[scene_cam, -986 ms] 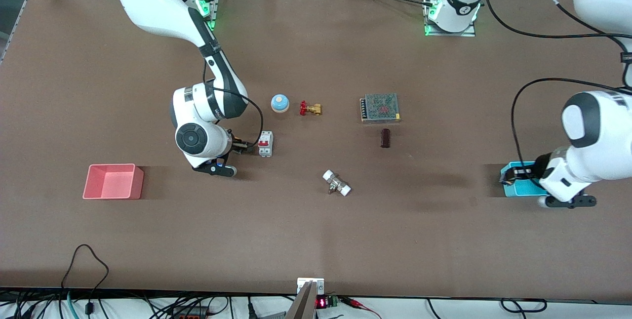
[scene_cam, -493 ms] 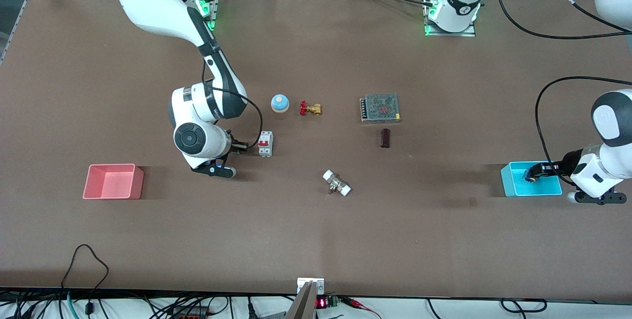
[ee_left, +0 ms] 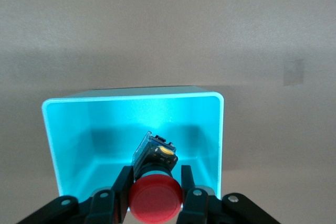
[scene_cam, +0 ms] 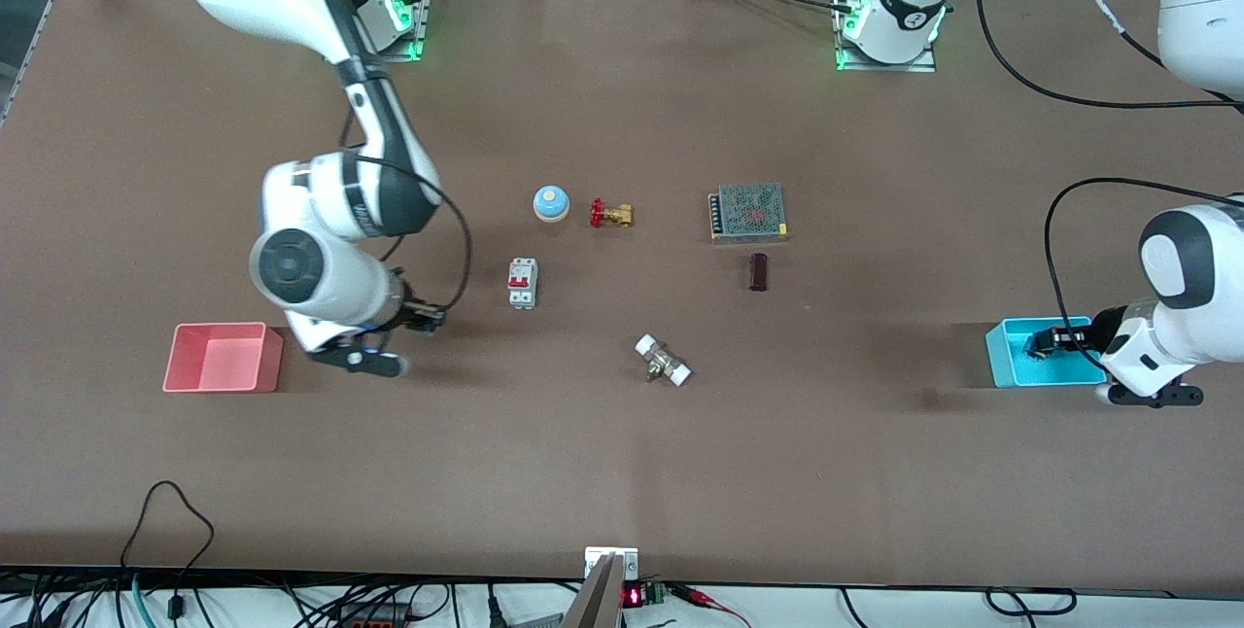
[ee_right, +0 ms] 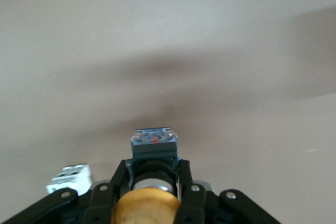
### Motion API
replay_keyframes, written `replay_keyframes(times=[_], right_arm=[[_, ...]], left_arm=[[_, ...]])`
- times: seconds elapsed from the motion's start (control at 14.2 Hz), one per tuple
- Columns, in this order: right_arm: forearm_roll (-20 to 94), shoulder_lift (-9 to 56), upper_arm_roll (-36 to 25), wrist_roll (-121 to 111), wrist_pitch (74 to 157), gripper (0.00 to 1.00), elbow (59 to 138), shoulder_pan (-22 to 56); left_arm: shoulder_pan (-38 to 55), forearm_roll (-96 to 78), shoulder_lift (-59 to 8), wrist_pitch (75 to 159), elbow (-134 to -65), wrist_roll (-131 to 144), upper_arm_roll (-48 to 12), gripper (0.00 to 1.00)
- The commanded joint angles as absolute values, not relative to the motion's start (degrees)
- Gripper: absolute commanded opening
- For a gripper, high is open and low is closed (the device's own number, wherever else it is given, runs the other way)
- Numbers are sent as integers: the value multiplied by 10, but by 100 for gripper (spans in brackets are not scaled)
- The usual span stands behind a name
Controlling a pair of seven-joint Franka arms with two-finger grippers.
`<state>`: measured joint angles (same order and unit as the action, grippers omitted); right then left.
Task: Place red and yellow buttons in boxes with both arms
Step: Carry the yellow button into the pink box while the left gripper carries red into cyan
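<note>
- Left gripper (ee_left: pixel 156 195) is holding the red button (ee_left: pixel 156 201) in its jaws over the cyan box (ee_left: pixel 52 129); release is due.
- Right gripper (ee_right: pixel 154 184) is clamping the yellow button (ee_right: pixel 147 208) above the desk (scene_cam: pixel 622 472), needing travel to the pink box (scene_cam: pixel 222 357).

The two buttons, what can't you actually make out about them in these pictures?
- Red button, front view: hidden by the left gripper over the cyan box.
- Yellow button, right wrist view: cap cut off by the picture's edge; front view: too small in the right gripper to tell.
</note>
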<state>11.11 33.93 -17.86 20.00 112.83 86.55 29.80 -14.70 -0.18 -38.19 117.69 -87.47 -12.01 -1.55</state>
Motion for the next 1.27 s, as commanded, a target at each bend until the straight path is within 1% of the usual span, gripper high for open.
replay_keyframes(times=[0.0,0.07,0.28,0.35,0.56,0.99,1.2], right_arm=[[105,338,-224,89,1093,0,858,272],[105,338,-235,40,1089,0,858,258],[105,353,-244,-57,1095,0,855,201],[100,365,-244,-80,1095,0,843,188],[89,396,-243,-129,1097,0,816,145],[87,429,-244,-176,1132,0,809,127],[87,449,-243,-187,1158,0,809,118]], left_arm=[[-149,5,-386,1176,-865,-132,-18,77],[-149,6,-386,1177,-865,-132,-18,88],[-149,7,-385,1176,-865,-133,-18,93],[-149,7,-383,1175,-865,-132,-18,93],[-146,7,-371,1170,-851,-125,-19,100],[-127,6,-307,1168,-851,-121,-29,100],[-113,6,-263,1137,-854,-101,-29,100]])
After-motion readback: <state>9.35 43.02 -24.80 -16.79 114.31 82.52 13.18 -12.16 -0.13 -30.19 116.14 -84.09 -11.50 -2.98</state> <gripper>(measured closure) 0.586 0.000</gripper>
